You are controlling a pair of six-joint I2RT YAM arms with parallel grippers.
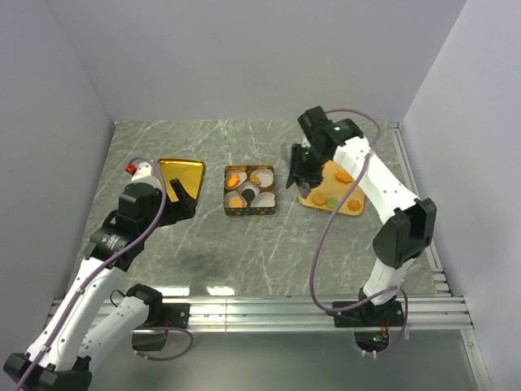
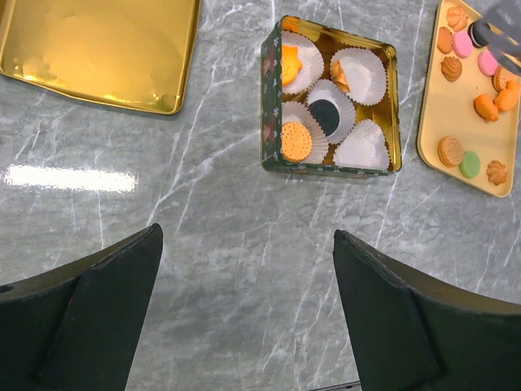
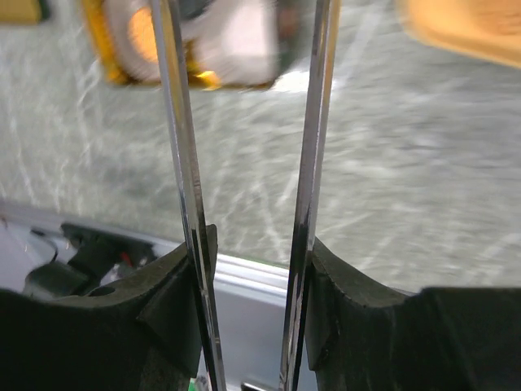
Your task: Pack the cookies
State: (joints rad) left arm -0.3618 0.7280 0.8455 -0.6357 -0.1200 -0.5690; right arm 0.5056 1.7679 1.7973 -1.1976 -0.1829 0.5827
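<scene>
Several cookies (image 2: 473,85), orange, pink and green, lie on a yellow tray (image 2: 453,114) at the right (image 1: 355,208). An open square tin (image 2: 270,122) in the middle (image 1: 251,211) holds white paper cups with a round orange cookie (image 2: 295,141), a dark cookie (image 2: 324,116) and other orange ones. My right gripper (image 1: 303,173) is above the tray's left end, shut on metal tongs (image 3: 177,122), whose tips (image 2: 496,31) hang by the tray's near left corner. My left gripper (image 2: 248,318) is open and empty, raised above the table left of the tin (image 1: 186,202).
A gold tin lid (image 2: 106,49) lies flat on the marble table to the left of the tin (image 1: 181,173). White walls close in the table at the back and sides. A metal rail (image 1: 269,309) runs along the near edge.
</scene>
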